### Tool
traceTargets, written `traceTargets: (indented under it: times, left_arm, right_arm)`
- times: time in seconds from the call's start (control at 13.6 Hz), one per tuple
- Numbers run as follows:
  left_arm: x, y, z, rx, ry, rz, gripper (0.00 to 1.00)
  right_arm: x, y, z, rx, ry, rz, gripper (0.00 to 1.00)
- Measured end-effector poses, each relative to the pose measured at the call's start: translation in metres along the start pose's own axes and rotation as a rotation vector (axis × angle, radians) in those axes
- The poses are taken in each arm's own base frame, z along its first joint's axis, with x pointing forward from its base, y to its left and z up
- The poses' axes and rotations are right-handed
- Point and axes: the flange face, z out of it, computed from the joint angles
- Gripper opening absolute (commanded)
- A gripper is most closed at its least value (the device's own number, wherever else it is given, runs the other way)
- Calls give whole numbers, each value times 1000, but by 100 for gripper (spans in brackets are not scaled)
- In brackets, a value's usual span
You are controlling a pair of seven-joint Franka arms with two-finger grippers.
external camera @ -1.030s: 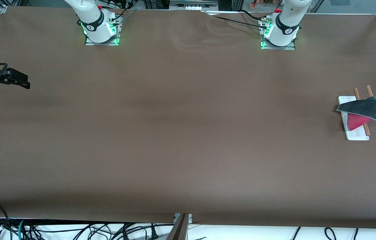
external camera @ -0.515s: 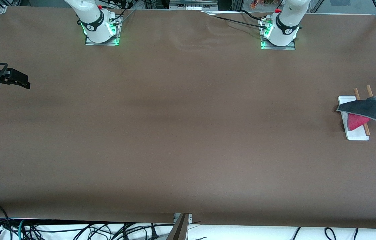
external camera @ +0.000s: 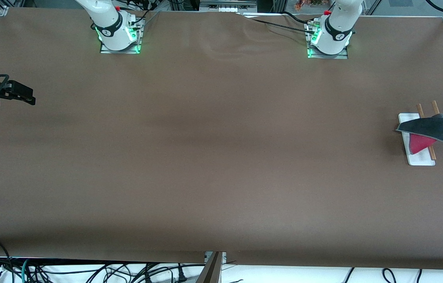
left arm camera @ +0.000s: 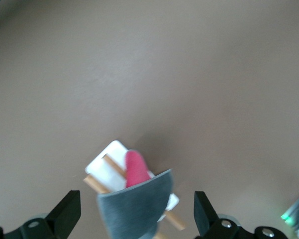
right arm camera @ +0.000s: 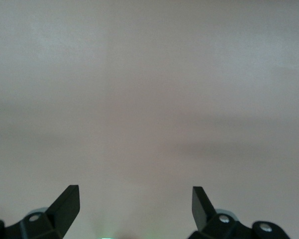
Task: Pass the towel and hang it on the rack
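- towel (external camera: pixel 430 129): draped over rack (external camera: pixel 418 156), pink underside showing.
- left gripper (left arm camera: pixel 137 211): out of front view; its wrist view shows fingers apart above the rack.
- right gripper (right arm camera: pixel 135 199): fingers apart, over bare table (external camera: pixel 213 149), waiting.

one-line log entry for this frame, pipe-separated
towel: draped over rack rods, pink side showing | left gripper: open above towel, holding nothing | right gripper: open, waiting at right arm's end
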Motion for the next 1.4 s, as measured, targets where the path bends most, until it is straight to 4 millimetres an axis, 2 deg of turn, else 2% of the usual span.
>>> traceTargets:
  times: [0.07, 0.22, 0.44, 0.59, 0.74, 0.88, 1.18, 1.4]
  left_arm:
    - [18, 16, -5, 5, -15, -34, 100]
    - [40, 53, -17, 28, -57, -110, 100]
    - [68, 125, -31, 70, -96, -190, 100]
    - [81, 171, -31, 99, -118, -267, 100]
    - [83, 207, -22, 117, -147, -383, 100]
    - [77, 224, -16, 134, -156, -487, 100]
    - [46, 217, -15, 79, -94, -587, 100]
    - [46, 232, -12, 83, -85, -608, 100]
  right_arm:
    - [0, 0, 0, 0, 0, 0, 100]
    - [0, 0, 0, 0, 1, 0, 100]
    - [1, -1, 0, 0, 4, -1, 100]
    - [1, -1, 0, 0, 5, -2, 100]
    - [1, -1, 0, 0, 5, -2, 100]
    - [2, -1, 0, -1, 7, -2, 100]
    - [2, -1, 0, -1, 9, -2, 100]
    - [2, -2, 0, -1, 9, -3, 100]
